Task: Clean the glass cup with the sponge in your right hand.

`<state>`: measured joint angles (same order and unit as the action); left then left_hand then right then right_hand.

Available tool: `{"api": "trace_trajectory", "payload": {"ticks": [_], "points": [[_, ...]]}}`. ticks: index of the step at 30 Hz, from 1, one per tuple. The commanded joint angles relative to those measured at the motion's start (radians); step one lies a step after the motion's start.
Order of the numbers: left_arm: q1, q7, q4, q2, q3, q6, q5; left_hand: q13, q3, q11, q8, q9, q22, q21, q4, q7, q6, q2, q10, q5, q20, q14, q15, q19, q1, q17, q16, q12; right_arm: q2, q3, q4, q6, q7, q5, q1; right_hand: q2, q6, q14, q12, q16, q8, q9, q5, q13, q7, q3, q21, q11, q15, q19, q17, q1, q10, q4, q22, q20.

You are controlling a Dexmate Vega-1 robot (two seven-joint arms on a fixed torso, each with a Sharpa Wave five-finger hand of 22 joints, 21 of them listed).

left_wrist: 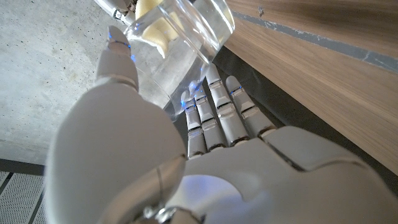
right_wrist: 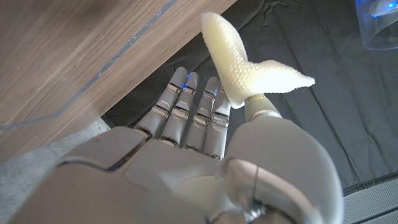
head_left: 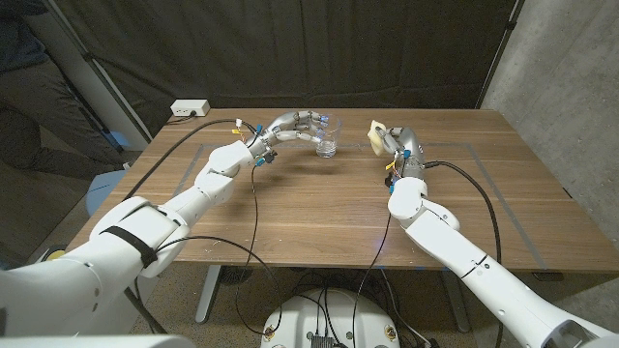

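Glass cup [head_left: 327,141]: clear, rigid, slick, breakable; held in the air above far middle of wooden table [head_left: 319,213], clasped round its wall by left hand [head_left: 295,127]. Best hold: firm wrap round wall, mouth left free.

Sponge [head_left: 376,136]: pale yellow, soft, light, bends easily; pinched at one end by right hand [head_left: 398,143], free end flopping. Stands well apart from cup, to its right.

Likely next: bring sponge to cup.
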<state>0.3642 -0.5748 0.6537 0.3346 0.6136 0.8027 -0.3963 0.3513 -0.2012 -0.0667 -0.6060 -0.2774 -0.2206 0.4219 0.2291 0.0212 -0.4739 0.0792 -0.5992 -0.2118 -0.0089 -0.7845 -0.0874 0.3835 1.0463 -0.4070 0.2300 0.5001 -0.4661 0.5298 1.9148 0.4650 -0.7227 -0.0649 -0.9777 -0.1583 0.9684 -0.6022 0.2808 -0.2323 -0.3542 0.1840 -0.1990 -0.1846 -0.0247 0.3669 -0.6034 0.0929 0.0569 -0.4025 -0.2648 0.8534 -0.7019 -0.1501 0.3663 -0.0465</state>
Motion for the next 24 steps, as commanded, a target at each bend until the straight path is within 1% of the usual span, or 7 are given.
{"api": "trace_trajectory", "payload": {"ticks": [1,6,13,17,24], "points": [[0.01,0.005,0.025,-0.005,0.007,-0.008,0.004,0.011,-0.102,-0.134,-0.266,-0.01,-0.002,0.007,-0.089,0.11,-0.116,-0.169,-0.144,-0.005,0.002,-0.015,-0.137,-0.004,0.175,-0.005,0.0,0.004,0.042,-0.003,-0.022,-0.054,-0.027,0.035,-0.001,0.003,0.083,-0.003,0.004,0.004,0.001,0.005,0.004,-0.003,-0.072,0.008,-0.006,0.0,0.11,-0.001,0.0,0.013,-0.014,0.002,-0.001,-0.028],[0.002,0.001,0.007,-0.014,0.008,-0.001,0.003,0.012,-0.105,-0.134,-0.27,-0.012,-0.002,0.009,-0.089,0.109,-0.114,-0.169,-0.144,-0.007,0.002,-0.016,-0.139,-0.005,0.177,-0.006,-0.001,0.003,0.053,0.007,-0.034,-0.073,-0.02,0.043,0.011,0.003,0.084,-0.005,0.004,0.004,0.002,0.005,0.005,-0.003,-0.07,0.009,-0.009,-0.002,0.107,-0.001,0.001,0.014,-0.018,0.002,-0.003,-0.028],[-0.014,-0.009,-0.031,-0.029,0.007,0.012,-0.003,0.014,-0.11,-0.134,-0.274,-0.013,-0.001,0.011,-0.088,0.107,-0.112,-0.173,-0.146,-0.01,0.003,-0.016,-0.138,-0.006,0.181,-0.008,-0.003,0.002,0.072,0.018,-0.039,-0.067,-0.019,0.054,0.022,0.004,0.089,-0.004,0.003,0.007,0.003,0.006,0.006,-0.003,-0.07,0.009,-0.012,-0.003,0.106,0.0,0.002,0.016,-0.022,0.003,-0.005,-0.03],[-0.028,-0.018,-0.065,-0.042,0.007,0.026,-0.004,0.015,-0.112,-0.134,-0.276,-0.012,-0.001,0.013,-0.088,0.109,-0.11,-0.173,-0.146,-0.012,0.002,-0.015,-0.138,-0.006,0.181,-0.008,-0.005,0.001,0.088,0.02,-0.039,-0.061,-0.023,0.066,0.024,0.005,0.094,-0.004,0.003,0.008,0.003,0.006,0.007,-0.003,-0.065,0.01,-0.014,-0.003,0.105,0.001,0.002,0.017,-0.026,0.004,-0.007,-0.03],[-0.061,-0.044,-0.146,-0.073,0.009,0.046,-0.007,0.016,-0.115,-0.134,-0.279,-0.011,-0.001,0.015,-0.087,0.11,-0.11,-0.171,-0.146,-0.013,0.001,-0.016,-0.139,-0.008,0.184,-0.009,-0.007,0.0,0.119,0.03,-0.03,-0.033,-0.045,0.073,0.029,0.004,0.101,-0.007,0.005,0.008,0.003,0.006,0.008,-0.003,-0.059,0.011,-0.017,-0.006,0.102,0.001,0.003,0.022,-0.036,0.003,-0.009,-0.03]]}}
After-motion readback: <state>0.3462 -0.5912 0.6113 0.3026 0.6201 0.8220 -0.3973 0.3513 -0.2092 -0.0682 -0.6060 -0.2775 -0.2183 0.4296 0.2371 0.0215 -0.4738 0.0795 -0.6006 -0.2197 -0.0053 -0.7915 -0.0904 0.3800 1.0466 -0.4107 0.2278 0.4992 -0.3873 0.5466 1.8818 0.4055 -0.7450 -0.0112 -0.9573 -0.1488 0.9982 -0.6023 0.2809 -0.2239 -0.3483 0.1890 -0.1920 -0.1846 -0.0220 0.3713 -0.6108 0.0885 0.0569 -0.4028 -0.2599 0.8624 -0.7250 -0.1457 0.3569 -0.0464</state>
